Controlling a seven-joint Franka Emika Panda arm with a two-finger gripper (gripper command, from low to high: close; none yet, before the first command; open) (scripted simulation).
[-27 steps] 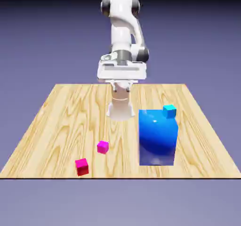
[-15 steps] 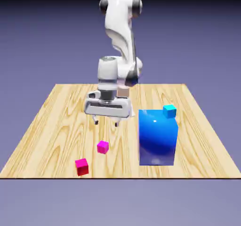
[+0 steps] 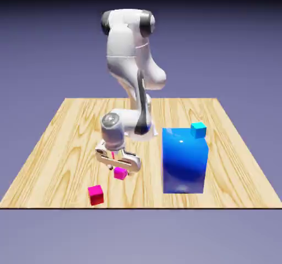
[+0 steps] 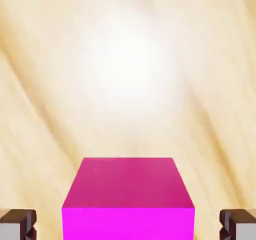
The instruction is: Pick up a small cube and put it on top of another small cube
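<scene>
Task is sitting at its first stage. The tiny magenta-pink cube [image 3: 120, 173] is resting on the light wooden table [image 3: 66, 131], not yet lifted. The tiny crimson-red cube [image 3: 96, 194] is lying near the table's front edge, toward the exterior view's left of the magenta one, a little apart from it, with nothing on top. Grasp, lift, carry and placement all appear to be outstanding.

The white arm's two-finger gripper [image 3: 118, 166] is hanging low directly over the magenta-pink cube, just above the table.

In the hand view the magenta-pink cube [image 4: 128, 199] is filling the lower middle, and the grey fingertips [image 4: 17, 224] are showing at both bottom corners, one to each side of it. A strip of bare wood is showing between each tip and the cube's faces, so the fingers are standing wide, wider than the cube, touching nothing and holding nothing. The cube is looking roughly centred in the gap.

Off to the exterior view's right, a large glossy blue block [image 3: 184, 161] is carrying a small cyan cube [image 3: 198, 129] at its top corner; both are well clear of the gripper.
</scene>
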